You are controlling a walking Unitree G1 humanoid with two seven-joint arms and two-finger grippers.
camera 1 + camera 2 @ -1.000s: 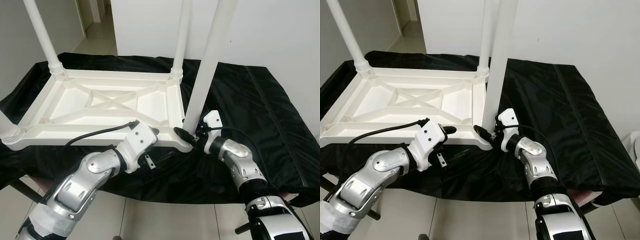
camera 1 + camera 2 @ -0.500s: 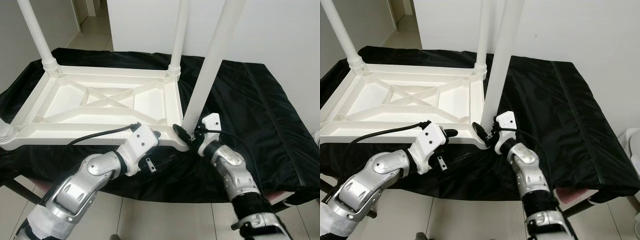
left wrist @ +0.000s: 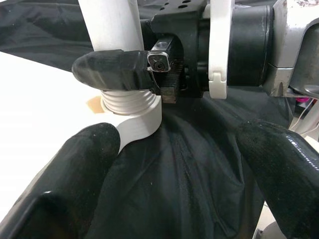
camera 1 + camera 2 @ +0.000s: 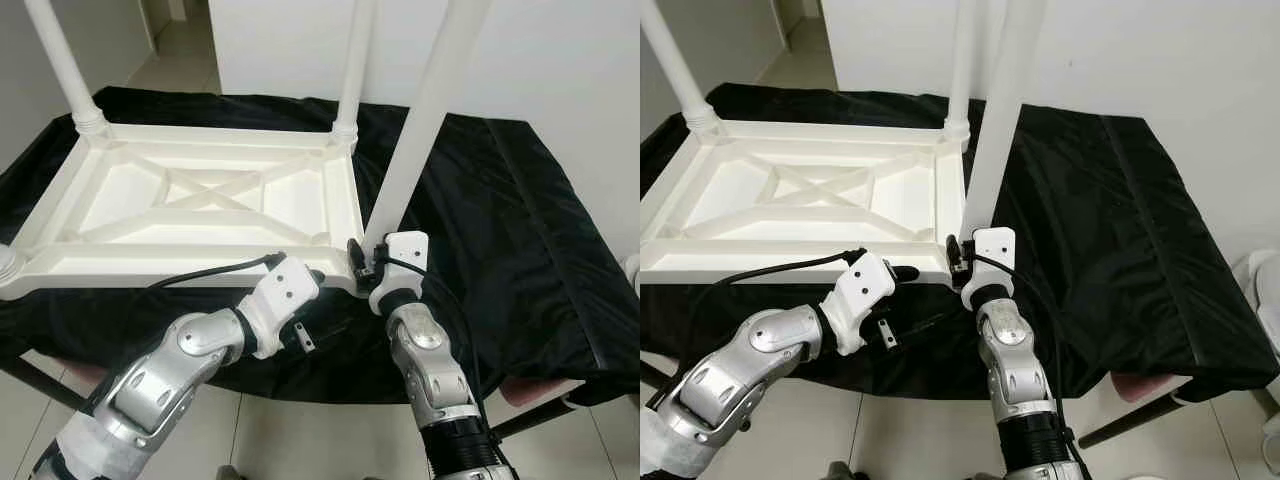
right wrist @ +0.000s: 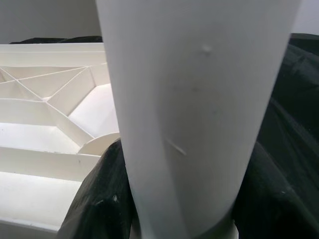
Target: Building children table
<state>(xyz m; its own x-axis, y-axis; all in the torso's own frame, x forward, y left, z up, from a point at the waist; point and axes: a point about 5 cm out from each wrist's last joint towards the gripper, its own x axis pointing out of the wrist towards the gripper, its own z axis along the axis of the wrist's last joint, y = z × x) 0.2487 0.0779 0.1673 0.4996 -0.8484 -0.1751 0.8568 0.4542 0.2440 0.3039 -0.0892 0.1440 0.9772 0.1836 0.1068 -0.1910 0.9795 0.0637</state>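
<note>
Four legs upright on the overturned white tabletop [image 4: 200, 200] — the nearest-corner leg [image 4: 415, 130] in hand.
Its long axis stands vertical in the tabletop's near right corner socket; the right gripper [image 4: 366, 262] is clenched around its base, while the left gripper [image 4: 318, 276] — fingers spread — hovers beside that same corner.

Bright, even indoor light, soft shadows; wrist views' near edges perhaps blurred.

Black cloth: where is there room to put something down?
The black cloth is bare right of the upturned white tabletop, out to its far edge. It is crowded at the near corner, where the right end effector grips the leg beside the left end effector.
</note>
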